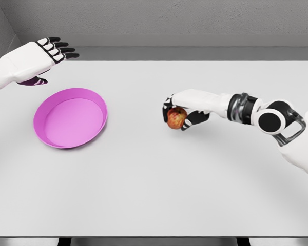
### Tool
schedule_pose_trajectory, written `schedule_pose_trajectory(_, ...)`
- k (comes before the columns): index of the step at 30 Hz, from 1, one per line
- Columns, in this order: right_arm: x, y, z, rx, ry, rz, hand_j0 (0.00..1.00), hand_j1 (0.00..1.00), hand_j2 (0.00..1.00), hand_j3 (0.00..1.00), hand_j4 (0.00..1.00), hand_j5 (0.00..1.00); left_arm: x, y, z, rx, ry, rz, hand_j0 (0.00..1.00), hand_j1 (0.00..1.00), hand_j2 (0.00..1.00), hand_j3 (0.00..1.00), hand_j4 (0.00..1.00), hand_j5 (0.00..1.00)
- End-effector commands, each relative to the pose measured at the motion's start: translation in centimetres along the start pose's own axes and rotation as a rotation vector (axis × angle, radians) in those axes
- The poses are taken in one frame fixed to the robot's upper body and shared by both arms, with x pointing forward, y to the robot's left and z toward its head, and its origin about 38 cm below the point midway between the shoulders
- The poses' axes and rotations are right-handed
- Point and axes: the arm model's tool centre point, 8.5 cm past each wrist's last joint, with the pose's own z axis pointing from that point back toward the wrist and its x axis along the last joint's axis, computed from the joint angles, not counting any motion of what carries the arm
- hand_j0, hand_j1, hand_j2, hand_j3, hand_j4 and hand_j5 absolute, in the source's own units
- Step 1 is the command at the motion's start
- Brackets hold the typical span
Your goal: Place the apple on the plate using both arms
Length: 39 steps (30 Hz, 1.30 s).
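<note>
A red-and-yellow apple (175, 118) sits right of the table's middle, enclosed by my right hand (178, 114), whose fingers curl over its top and sides. The right arm reaches in from the right edge. A pink round plate (47, 134) with a raised rim lies on the left half of the table, well apart from the apple. My left hand (47, 53) hovers above the table's far left corner, behind the plate, fingers stretched out and holding nothing.
The white table (154, 195) spans the view, its front edge near the bottom. A grey wall runs behind it.
</note>
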Motion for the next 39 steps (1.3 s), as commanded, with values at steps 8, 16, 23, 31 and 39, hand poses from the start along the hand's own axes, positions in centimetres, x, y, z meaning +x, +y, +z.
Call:
schedule_pose_trajectory(8,2.9,0.0,-2.7,-0.003,-0.09,-0.009,0.39,0.39,0.39,0.39,0.39,0.39,0.0,0.0,0.0,-0.019,-0.001,0.005,1.0,1.0,1.0,1.0,1.0,1.0)
schedule_pose_trajectory(16,2.8,0.1,-3.0,0.003,-0.056,-0.038,1.0,1.0,1.0,1.0,1.0,1.0,0.3,0.2,-0.2,-0.013,-0.01,0.003,1.0,1.0,1.0,1.0,1.0,1.0)
schedule_pose_trajectory(23,2.0,-0.5,-2.1,-0.009,-0.031,-0.029,1.0,1.0,1.0,1.0,1.0,1.0,0.3,0.2,-0.1,-0.013,-0.009,0.003,1.0,1.0,1.0,1.0,1.0,1.0)
schedule_pose_trajectory(31,-6.4,-8.2,12.5,-0.191,0.298,0.07,1.0,1.0,1.0,1.0,1.0,1.0,0.5,1.0,-0.3,0.009,-0.02,-0.01,1.0,1.0,1.0,1.0,1.0,1.0)
schedule_pose_trajectory(39,-8.5,-7.8,17.5,-0.171,0.267,0.184,1.0,1.0,1.0,1.0,1.0,1.0,9.0,0.6,-2.4,-0.098,-0.252,-0.062,1.0,1.0,1.0,1.0,1.0,1.0)
